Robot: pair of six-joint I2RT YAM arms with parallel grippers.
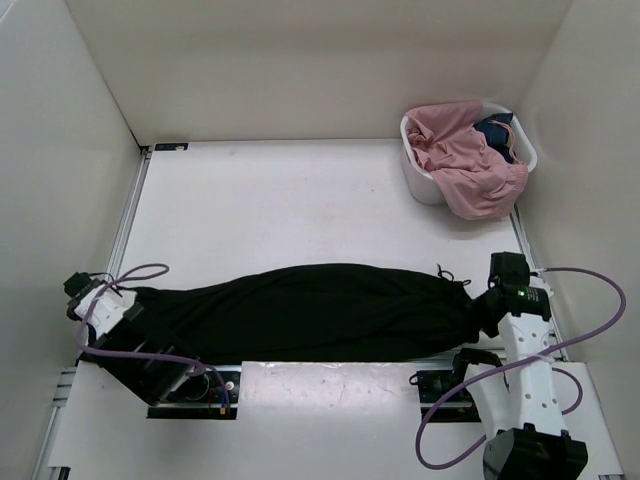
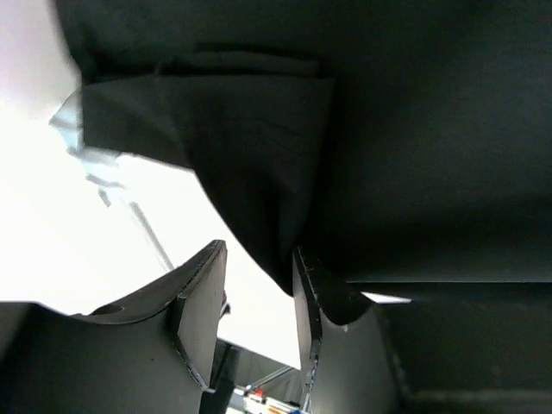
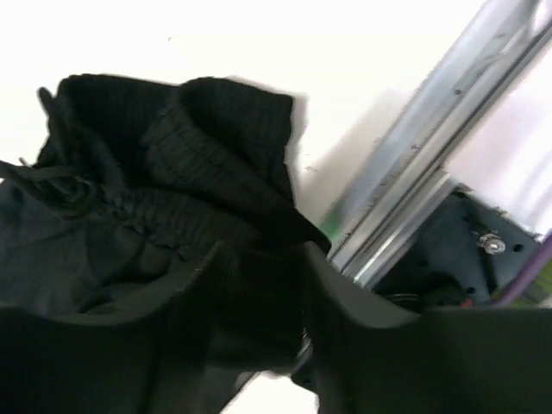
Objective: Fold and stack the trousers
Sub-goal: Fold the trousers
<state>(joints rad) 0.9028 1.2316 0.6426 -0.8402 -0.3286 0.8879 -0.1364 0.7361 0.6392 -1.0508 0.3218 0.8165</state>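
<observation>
Jaws gape around trousers, basket well apart.

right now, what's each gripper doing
left gripper: open, trousers corner hanging in the gap
right gripper: jaws apart around the waistband, grip unclear

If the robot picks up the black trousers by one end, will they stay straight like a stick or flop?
Probably flop: the trousers lie in soft wrinkles, and the gathered waistband bunches up on itself. They are likely light for their size; the cloth folds thin. Pushed, they would probably crumple rather than slide as one piece.
</observation>
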